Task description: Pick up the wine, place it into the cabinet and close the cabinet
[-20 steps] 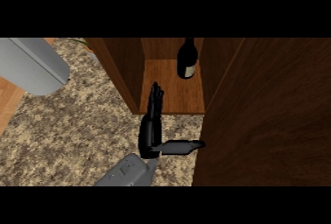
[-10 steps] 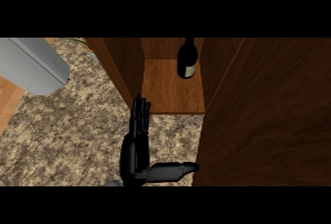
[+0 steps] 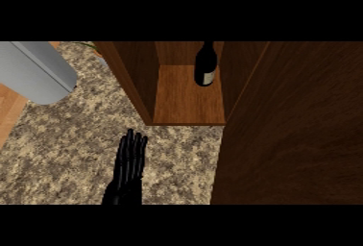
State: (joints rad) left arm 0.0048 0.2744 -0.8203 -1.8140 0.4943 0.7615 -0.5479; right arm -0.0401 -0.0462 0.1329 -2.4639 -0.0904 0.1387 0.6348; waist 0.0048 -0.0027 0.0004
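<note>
The dark wine bottle (image 3: 205, 67) stands upright at the back of the open wooden cabinet (image 3: 186, 103), on its floor near the right wall. The cabinet's door (image 3: 297, 134) is a wide dark wood panel filling the right side of the head view, swung open. My left hand (image 3: 127, 168) lies low over the speckled counter (image 3: 64, 144), in front of the cabinet's left wall. Its fingers are straight and point toward the cabinet, holding nothing. It is apart from the bottle and the cabinet. My right hand does not show.
A grey rounded object (image 3: 35, 72) lies at the upper left on the counter. A strip of light wood (image 3: 7, 110) runs along the left edge. Something green (image 3: 89, 45) peeks out behind the cabinet's left wall.
My left hand has drawn back from the cabinet's front edge toward the lower edge, and its thumb no longer sticks out to the right. The bottle stays in place.
</note>
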